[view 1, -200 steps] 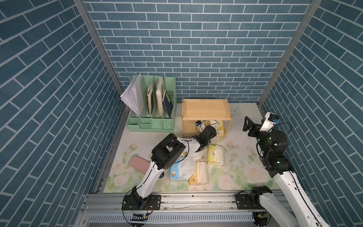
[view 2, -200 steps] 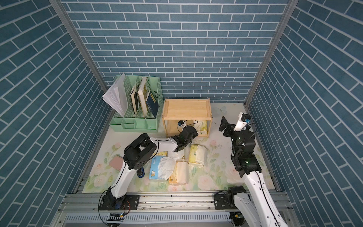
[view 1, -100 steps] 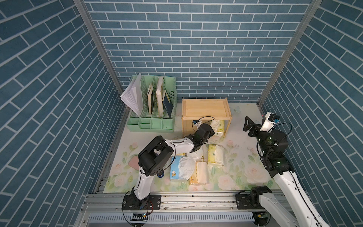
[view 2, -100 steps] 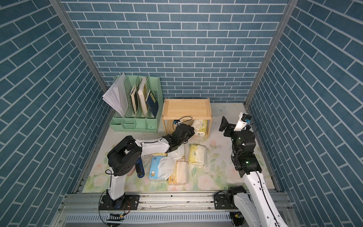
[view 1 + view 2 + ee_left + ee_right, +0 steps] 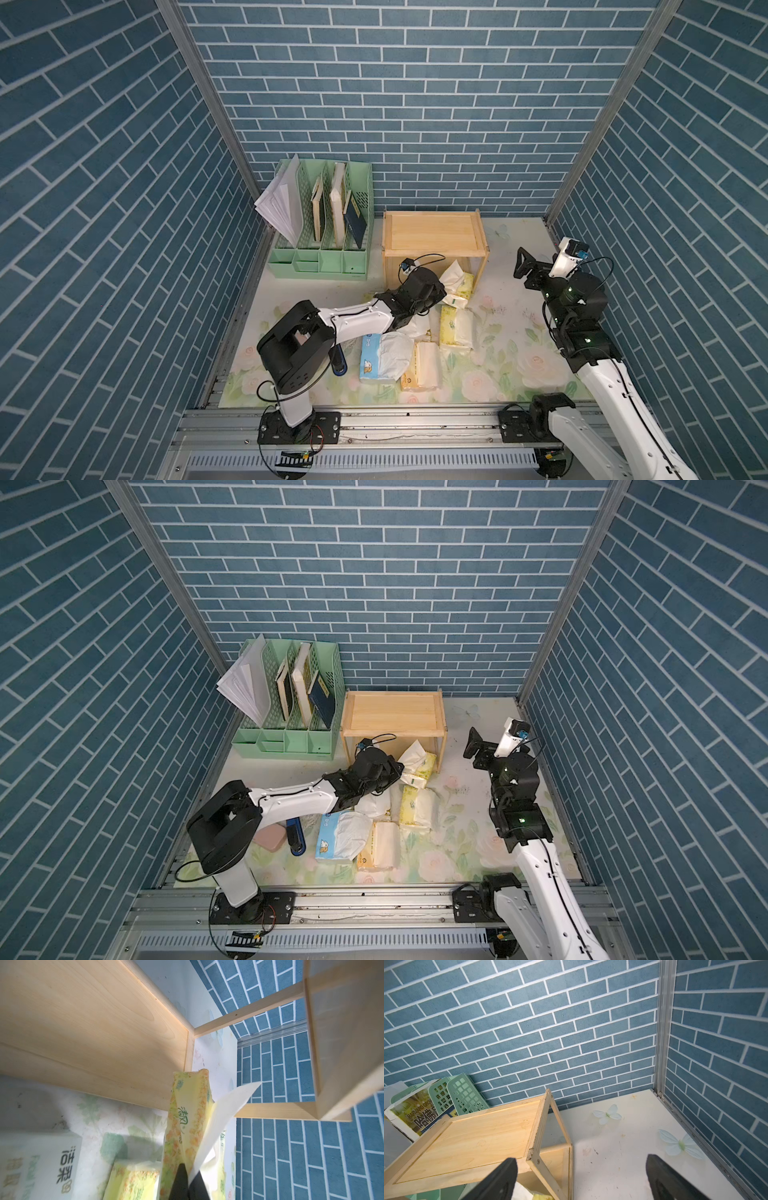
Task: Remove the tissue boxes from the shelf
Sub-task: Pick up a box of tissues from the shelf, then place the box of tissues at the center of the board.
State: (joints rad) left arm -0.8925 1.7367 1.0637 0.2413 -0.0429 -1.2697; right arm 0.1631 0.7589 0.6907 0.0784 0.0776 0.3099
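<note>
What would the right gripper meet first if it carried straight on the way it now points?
Most likely the blue brick back wall, as the open right gripper points past the right end of the shelf, though depth is unclear.

清风 on yellow pack (image 5: 185, 1126), 洁柔 on white pack (image 5: 41, 1165), HARVARD on book (image 5: 415, 1114)

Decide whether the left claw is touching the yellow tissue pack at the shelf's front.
Touching. The left wrist view shows the left claw shut on the yellow tissue pack, pinching its wrapper and protruding tissue.
</note>
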